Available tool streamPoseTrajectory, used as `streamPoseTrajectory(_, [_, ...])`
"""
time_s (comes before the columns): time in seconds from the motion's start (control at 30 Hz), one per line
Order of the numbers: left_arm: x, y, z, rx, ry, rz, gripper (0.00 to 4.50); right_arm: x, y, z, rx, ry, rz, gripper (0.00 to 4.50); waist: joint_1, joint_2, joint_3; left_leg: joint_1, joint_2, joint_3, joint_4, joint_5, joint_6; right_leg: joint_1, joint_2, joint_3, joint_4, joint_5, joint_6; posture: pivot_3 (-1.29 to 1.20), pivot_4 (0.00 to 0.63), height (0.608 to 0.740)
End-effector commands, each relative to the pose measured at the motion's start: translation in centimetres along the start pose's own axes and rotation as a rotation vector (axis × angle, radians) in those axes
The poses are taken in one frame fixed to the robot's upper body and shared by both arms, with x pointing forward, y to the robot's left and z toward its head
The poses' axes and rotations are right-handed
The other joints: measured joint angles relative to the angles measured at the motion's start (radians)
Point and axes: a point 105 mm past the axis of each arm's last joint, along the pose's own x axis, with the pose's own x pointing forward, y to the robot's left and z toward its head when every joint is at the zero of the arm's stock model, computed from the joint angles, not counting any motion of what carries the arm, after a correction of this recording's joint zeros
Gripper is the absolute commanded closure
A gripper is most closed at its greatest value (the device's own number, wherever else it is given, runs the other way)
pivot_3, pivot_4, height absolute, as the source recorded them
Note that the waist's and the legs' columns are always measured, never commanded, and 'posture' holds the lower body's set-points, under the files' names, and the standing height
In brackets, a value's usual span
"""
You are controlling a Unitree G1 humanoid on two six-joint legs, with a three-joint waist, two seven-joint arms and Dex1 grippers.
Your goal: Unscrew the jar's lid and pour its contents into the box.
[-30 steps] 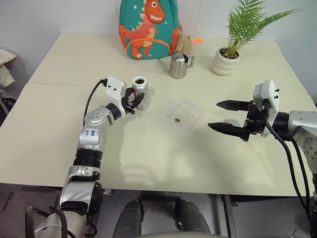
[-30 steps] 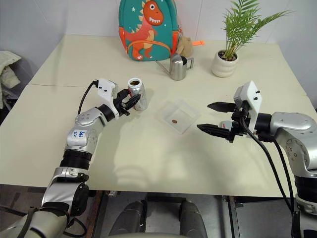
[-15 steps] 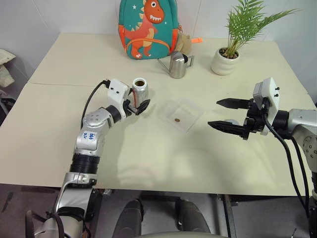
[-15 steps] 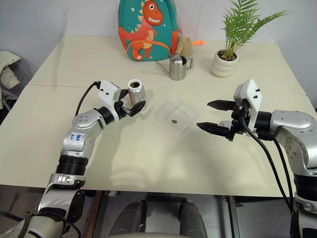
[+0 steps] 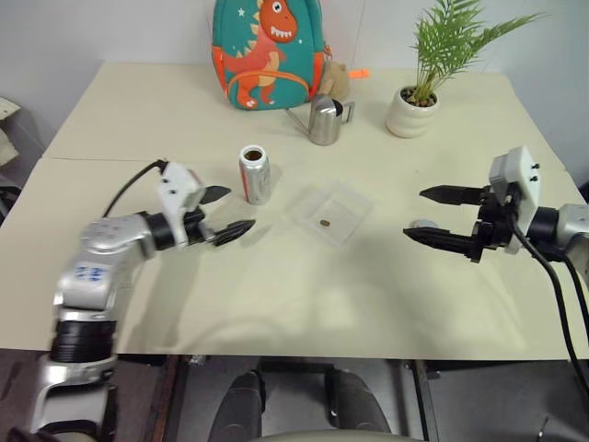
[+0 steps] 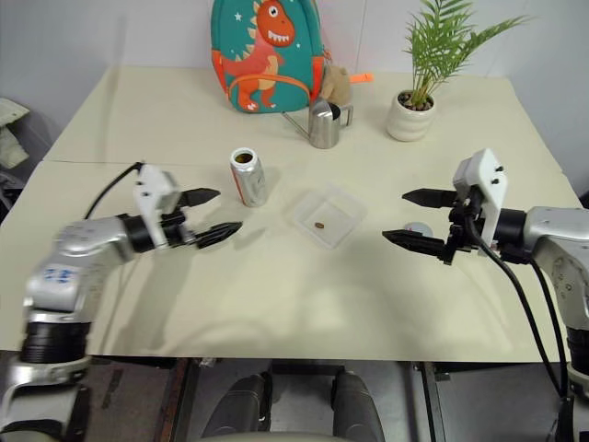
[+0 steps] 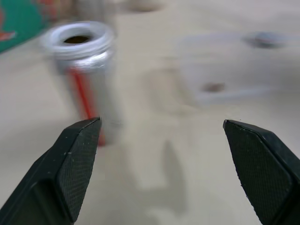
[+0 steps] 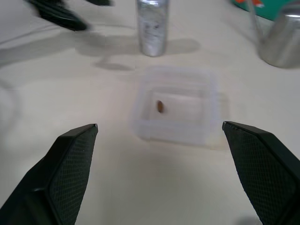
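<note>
So here's the state of things, with the box as my reference point, nearest stuff first. The grippers sit on either side of it. The left gripper is off to the box's left, fingers spread wide with nothing between them. The right gripper is off to the box's right, also wide open and empty.

The lid lies flat on the surface to the right of the box, partly hidden by the right gripper's fingers. It's a thin disc, so I'd guess it's awkward to pinch from above; edge-on would be the way if anyone needed it again.

The box is thin clear plastic, looks very light, and would probably slide if bumped. The contents, one tiny brown pellet, already sit inside it near the middle.

Just left of the box and a touch farther back stands the jar, upright, mouth open, free of both grippers. It's a slim metal cylinder: stiff, probably near weightless now, smooth and a bit slippery. It's also tall for its base, so easy to tip. I'd grab it around the middle of the body, across the red band, not at the rim.

Pour looks done to me.
</note>
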Motion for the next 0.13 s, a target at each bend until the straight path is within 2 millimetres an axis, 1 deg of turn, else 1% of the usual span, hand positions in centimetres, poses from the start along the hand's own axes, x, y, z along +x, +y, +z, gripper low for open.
streamPoseTrajectory(0.03, [-5.2, 2.5, 2.6, 0.117, -0.124, -0.006, 0.07, -1.8, -0.2, 0.7, -0.060, 0.007, -0.015, 0.00, 0.000, 0.000, 0.000, 0.001, 0.001, 0.000, 0.000, 0.000, 0.000, 0.000, 0.000, -0.001, 0.000, -0.001, -0.001, 0.00, 0.150, 0.740])
streamPoseTrajectory(0.07, [-6.2, 3.4, 2.4, 0.118, -0.109, 0.013, 0.07, -2.1, -0.3, 0.5, -0.062, 0.015, -0.018, 0.00, 0.000, 0.001, 0.000, 0.001, 0.001, 0.000, 0.000, 0.000, 0.000, 0.000, 0.000, -0.002, 0.000, -0.001, -0.003, 0.00, 0.150, 0.740])
streamPoseTrajectory(0.13, [-7.6, 4.1, 1.9, 0.137, -0.072, -0.005, 0.07, -2.7, -0.8, 0.3, -0.062, 0.018, -0.037, 0.00, 0.000, 0.001, 0.000, 0.002, 0.001, 0.000, -0.001, 0.000, 0.000, 0.001, 0.000, -0.002, 0.000, -0.001, -0.004, 0.00, 0.150, 0.740])
